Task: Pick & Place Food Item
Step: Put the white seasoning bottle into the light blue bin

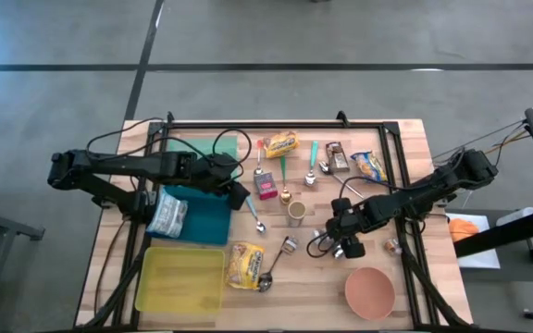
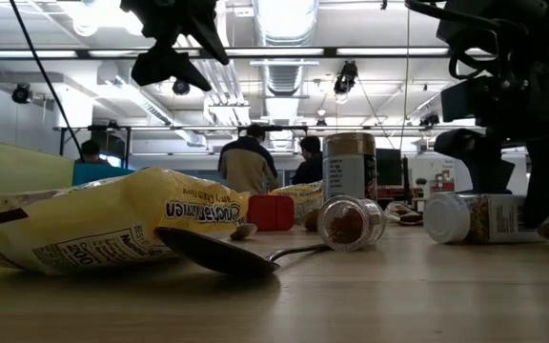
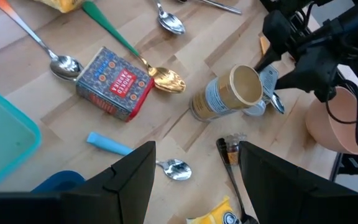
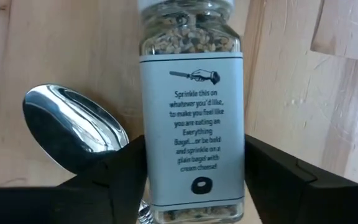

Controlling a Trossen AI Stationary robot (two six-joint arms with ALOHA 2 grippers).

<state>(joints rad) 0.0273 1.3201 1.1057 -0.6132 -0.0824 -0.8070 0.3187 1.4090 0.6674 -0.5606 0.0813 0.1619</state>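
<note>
1. High view: The right gripper (image 1: 348,242) sits low at the centre-right of the frame, just behind the round terracotta-pink bowl (image 1: 370,291) at the lower right. It is over a small jar that this view barely shows. The left gripper (image 1: 240,195) hangs left of centre, beside the deep teal plastic bin (image 1: 206,217) and above the shallow yellow plastic tray (image 1: 179,278) at the lower left; it looks parked, probably to leave the middle to the other arm.

2. Low view: A clear seasoning jar with a white cap (image 2: 470,217) lies on its side at the right of the frame, on the pale wooden table (image 2: 351,295), with the dark right arm looming over it. A yellow crinkled noodle packet (image 2: 93,229) fills the left foreground.

3. Left wrist view: The left gripper's two fingers stand well apart at the bottom of the frame with nothing between them. Beyond lie a red paprika tin (image 3: 114,83) and an upright canister with a gold lid (image 3: 225,96).

4. Right wrist view: The seasoning jar fills the centre, label facing the camera, with a dark finger (image 4: 120,168) on each side. The fingers bracket it closely, but whether they already press it I cannot tell. A shiny metal spoon (image 4: 73,127) lies just beside the jar at the left, close enough to be nudged by a finger.
</note>
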